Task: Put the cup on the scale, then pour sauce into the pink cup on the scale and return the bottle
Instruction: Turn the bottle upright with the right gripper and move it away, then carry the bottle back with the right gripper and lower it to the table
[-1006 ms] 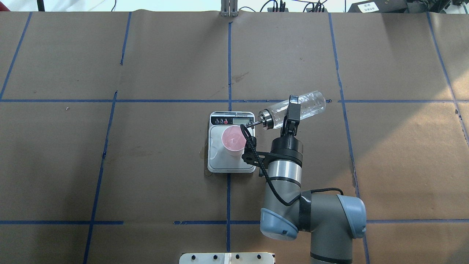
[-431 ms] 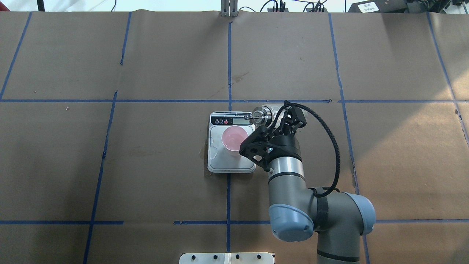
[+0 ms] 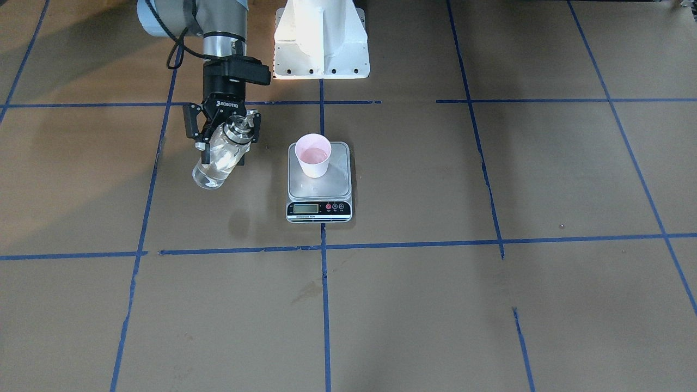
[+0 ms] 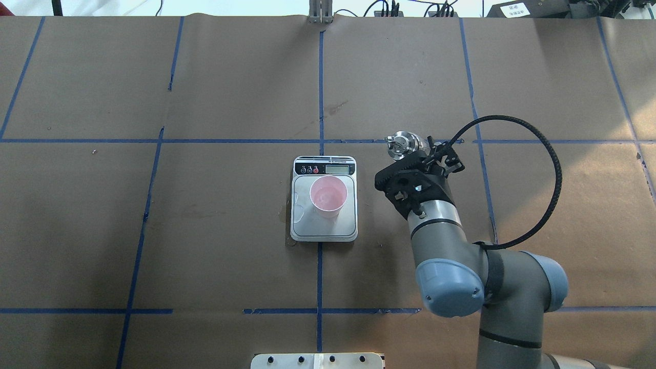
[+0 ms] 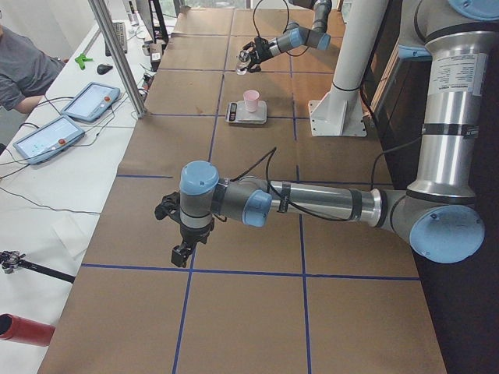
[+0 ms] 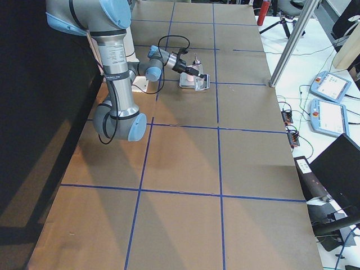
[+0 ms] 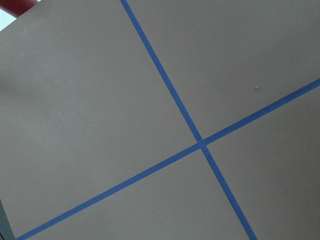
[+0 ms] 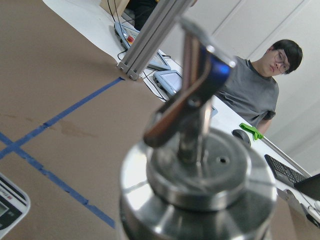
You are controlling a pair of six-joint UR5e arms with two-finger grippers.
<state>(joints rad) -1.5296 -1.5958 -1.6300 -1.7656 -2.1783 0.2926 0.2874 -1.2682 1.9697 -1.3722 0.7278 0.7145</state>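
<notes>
Glass bottle [image 3: 215, 160] clamped in right gripper [image 3: 223, 148], beside scale [image 3: 336, 183] | cup [image 3: 313, 155] on scale | left gripper [image 5: 181, 253]: cannot tell

Blue tape lines [image 4: 320, 92] cross the brown paper [image 4: 230, 77]; a person in grey [image 8: 252, 97] is near two tablets [image 5: 92, 101].

Right gripper [image 3: 223, 151] raised, jaws clamping bottle [image 3: 210, 171].

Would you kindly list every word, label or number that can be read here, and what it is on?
"ROBOTIQ": on the body of the right claw, gripping the bottle.
Display and print on the scale: too small to read.
The white sticker on the left arm: too blurred to read.
</notes>
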